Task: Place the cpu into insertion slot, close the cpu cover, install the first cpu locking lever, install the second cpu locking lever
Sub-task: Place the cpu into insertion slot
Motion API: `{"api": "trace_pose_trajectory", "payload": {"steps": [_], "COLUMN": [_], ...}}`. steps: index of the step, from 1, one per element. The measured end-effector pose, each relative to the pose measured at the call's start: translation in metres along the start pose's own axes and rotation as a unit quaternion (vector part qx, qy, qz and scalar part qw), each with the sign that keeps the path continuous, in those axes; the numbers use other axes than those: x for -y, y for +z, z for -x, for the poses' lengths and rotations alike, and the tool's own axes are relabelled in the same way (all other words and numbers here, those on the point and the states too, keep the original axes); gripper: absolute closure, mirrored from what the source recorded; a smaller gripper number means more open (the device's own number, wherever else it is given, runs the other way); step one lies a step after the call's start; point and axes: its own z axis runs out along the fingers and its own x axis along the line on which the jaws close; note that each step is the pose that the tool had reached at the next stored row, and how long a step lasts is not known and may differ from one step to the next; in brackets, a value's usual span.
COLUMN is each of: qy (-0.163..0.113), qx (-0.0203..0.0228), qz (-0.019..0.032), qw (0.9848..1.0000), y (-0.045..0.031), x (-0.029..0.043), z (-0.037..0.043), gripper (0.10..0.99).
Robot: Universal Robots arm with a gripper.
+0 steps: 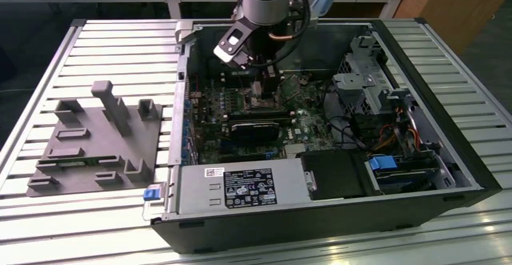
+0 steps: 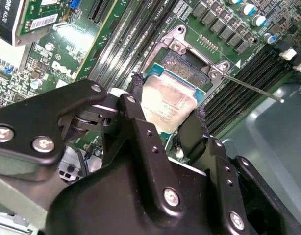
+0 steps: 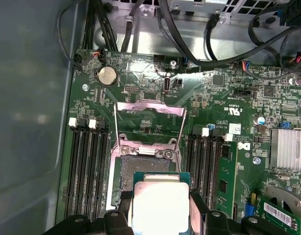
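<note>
A: What does the black, angular pincer point(image 2: 167, 98) have hold of?

B: Its two matte fingers point(image 2: 194, 129) are clamped on opposite edges of the cpu point(image 2: 165, 110), a small flat square chip. The chip has a dull, faintly smudged silver-grey metal top on a green-edged base.

A: And where does that put the cpu?

B: Inside the open black sheet-metal tower case point(image 1: 320, 232), over the near part of the insertion slot point(image 3: 140, 164). That is the small square socket with a dark, finely grained centre and a silvery rim, set in glossy green circuit board point(image 3: 140, 73). Whether chip and socket touch cannot be told (the chip itself hides the gap).

A: The cpu cover?

B: The cpu cover point(image 3: 149, 108), a thin silvery metal frame with a cut-out middle, stands raised at the slot's far side. Green board shows through its window. In the second wrist view, a thin bare steel lever point(image 2: 253, 88) juts out beside the socket.

A: And around it?

B: Long black ribbed memory slots point(image 3: 84, 166) flank the socket. In the exterior view, the case lies on a slatted, brushed-aluminium tabletop point(image 1: 120, 43). A grey moulded fixture block point(image 1: 96, 139) sits well apart on the exterior view's left, and the smooth grey cylindrical arm point(image 1: 264, 1) reaches down into the case.
</note>
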Motion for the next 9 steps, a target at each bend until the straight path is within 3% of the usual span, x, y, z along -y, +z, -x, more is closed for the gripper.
{"api": "trace_pose_trajectory", "payload": {"steps": [9], "qy": [0.001], "qx": [0.0003], "qz": [0.0000], "qw": [1.0000], "y": [0.0108], "x": [0.0006], "z": [-0.0029], "gripper": [0.545]}}
